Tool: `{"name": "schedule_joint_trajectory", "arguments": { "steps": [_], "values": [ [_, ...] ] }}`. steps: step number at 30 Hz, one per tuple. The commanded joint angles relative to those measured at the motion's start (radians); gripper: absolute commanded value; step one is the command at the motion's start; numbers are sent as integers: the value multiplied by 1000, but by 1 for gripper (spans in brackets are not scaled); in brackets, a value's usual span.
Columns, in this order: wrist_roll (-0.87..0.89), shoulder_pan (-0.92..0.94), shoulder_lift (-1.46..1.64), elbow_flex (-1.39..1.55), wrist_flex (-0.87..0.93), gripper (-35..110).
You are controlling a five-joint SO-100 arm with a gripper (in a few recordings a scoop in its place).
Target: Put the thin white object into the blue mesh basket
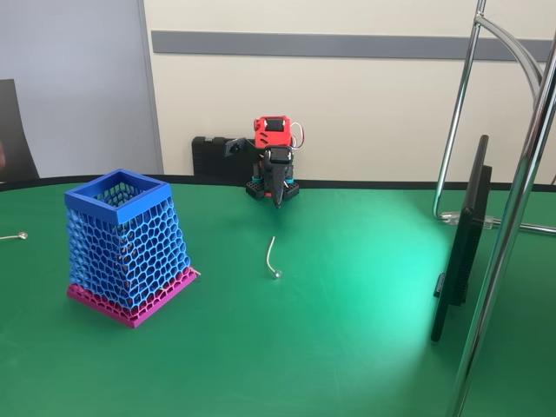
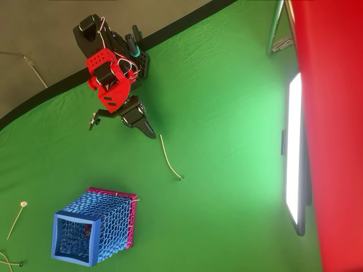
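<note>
Fixed view: claw (image 1: 279,201) hangs closed at the far edge; thin white object (image 1: 273,257) lies nearer, apart, on open green worktop (image 1: 347,330); blue mesh basket (image 1: 127,248) stands left.

Overhead view: object (image 2: 169,160) starts just beside the claw (image 2: 152,135); basket (image 2: 93,228) well apart.

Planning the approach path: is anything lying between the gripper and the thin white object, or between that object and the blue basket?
Nothing visible. Bare green table lies between the gripper and the thin white object, and between it and the blue mesh basket. The other sticks lie beyond the basket.
</note>
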Motion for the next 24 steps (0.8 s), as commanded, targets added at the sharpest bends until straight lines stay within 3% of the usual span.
{"name": "schedule_joint_trajectory", "arguments": {
  "steps": [1, 24],
  "values": [
    [8, 5, 6, 8, -9, 1],
    [20, 12, 6, 6, -8, 1]
  ]
}}
